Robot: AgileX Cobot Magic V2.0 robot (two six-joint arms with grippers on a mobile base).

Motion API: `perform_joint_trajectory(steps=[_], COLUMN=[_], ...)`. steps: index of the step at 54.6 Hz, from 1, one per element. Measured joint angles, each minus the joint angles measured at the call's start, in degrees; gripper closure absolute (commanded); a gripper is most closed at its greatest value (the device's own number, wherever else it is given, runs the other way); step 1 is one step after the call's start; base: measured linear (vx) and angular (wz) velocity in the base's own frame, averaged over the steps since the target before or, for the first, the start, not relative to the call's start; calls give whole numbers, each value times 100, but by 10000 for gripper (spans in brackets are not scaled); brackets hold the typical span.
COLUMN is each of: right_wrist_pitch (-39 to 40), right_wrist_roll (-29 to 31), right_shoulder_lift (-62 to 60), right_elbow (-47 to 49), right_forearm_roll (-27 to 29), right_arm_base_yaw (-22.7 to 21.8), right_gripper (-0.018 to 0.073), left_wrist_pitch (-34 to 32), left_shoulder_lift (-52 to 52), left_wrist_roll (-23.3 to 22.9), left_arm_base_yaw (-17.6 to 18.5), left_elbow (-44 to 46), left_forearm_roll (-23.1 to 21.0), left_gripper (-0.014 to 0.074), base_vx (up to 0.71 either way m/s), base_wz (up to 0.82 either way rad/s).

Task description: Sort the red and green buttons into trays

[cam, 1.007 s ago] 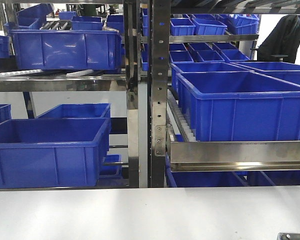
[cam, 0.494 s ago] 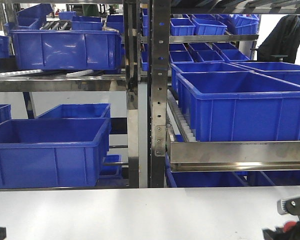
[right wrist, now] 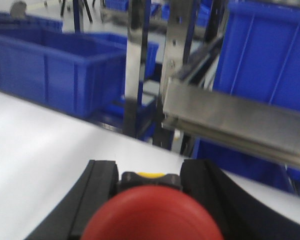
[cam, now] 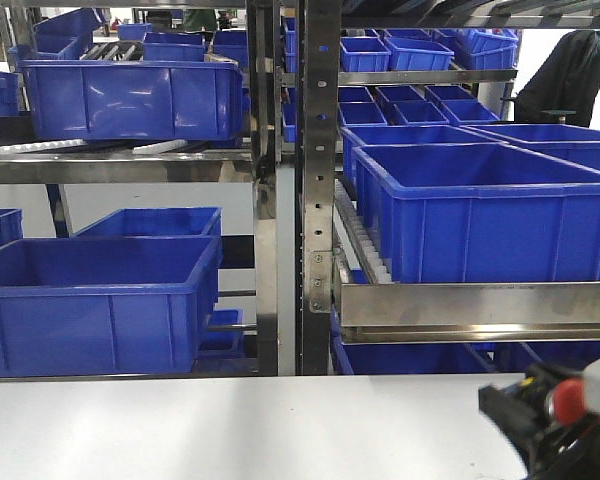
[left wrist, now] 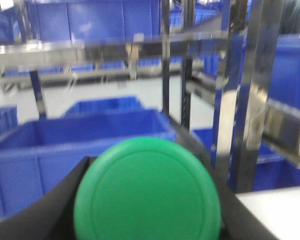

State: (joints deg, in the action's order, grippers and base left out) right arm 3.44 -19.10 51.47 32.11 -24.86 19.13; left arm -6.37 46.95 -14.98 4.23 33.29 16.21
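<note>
Since the earlier front view, the right gripper [right wrist: 149, 172] has come further into the near right corner, over the edge of the white table [cam: 230, 430]. Its two black fingers [right wrist: 97, 187] are pressed against the red button [right wrist: 152, 217], one on each side. The round red cap faces the wrist camera, and a yellow ring [right wrist: 150, 175] shows just behind it. From the front, the same red cap is seen between dark, blurred parts of the gripper.

The left gripper [left wrist: 150, 162] also pinches its load. The green button [left wrist: 147, 192] sits between its black fingers [left wrist: 40, 220], and the wide green cap fills the low middle of the left wrist view. How high either button is above the table cannot be told.

Beyond the table stands a metal rack [cam: 315, 200]. Deep blue crates [cam: 480, 210] rest on its shelves, on the left and on the right. At the far right, near the top, a dark coat [cam: 570, 75] hangs.
</note>
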Motion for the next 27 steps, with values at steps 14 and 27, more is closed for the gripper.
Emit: perform_joint_trajectory(steps=[14,27], right_wrist_pitch=[-582,-1157], right_wrist_roll=[0,0], right_shoulder_lift=[-643,-1051], right_elbow=[762,776], right_forearm_roll=[4,26], right_arm_base_yaw=[6,6], right_gripper=[568,568], left_wrist_pitch=[34,456], left_shoulder_lift=[-19,-264], left_wrist_roll=[-218,-237], left_arm_base_yaw=[769,1324], left_elbow=[467,467], left_forearm_roll=[12,49], left_gripper=[599,599], base_vx=[0,0], base_wz=[0,0])
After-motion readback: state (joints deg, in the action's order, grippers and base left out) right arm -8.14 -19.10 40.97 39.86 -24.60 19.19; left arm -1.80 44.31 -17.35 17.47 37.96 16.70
